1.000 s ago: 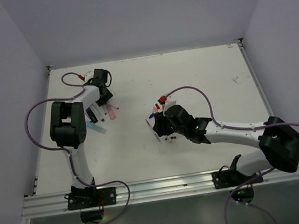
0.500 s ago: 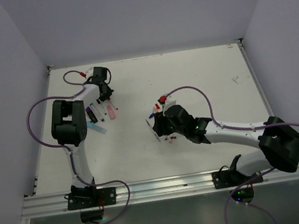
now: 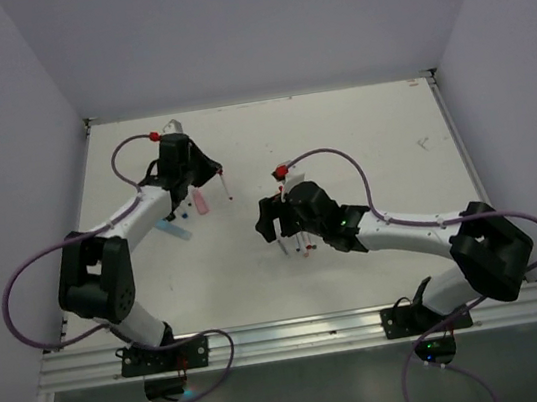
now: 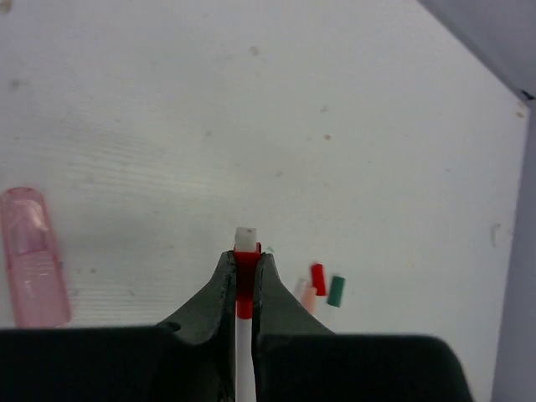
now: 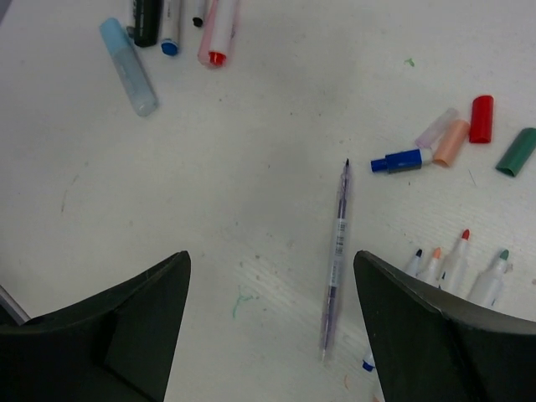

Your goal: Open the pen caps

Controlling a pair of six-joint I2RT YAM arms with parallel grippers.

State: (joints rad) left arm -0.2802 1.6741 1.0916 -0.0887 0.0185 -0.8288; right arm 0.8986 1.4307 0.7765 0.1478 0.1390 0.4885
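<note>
My left gripper (image 4: 244, 261) is shut on the red cap (image 4: 243, 276) of a slim white pen (image 4: 244, 352). It holds the pen above the table, left of centre in the top view (image 3: 191, 169). My right gripper (image 5: 270, 255) stands wide open over the table (image 3: 274, 222) with nothing in its jaws. A purple pen (image 5: 335, 268) lies on the table below and between its fingers. Loose pen caps lie to the right: red (image 5: 481, 118), green (image 5: 515, 152), peach (image 5: 451, 142) and blue (image 5: 402, 161).
Uncapped markers (image 5: 456, 260) lie by the right finger. A light blue highlighter (image 5: 128, 65) and a black marker (image 5: 146, 17) lie farther off. A pink highlighter (image 4: 33, 255) lies left of the held pen. Walls stand on three sides.
My left gripper closed on the red-capped pen and swung right and up from the pile. My right gripper opened wider and shifted slightly left.
</note>
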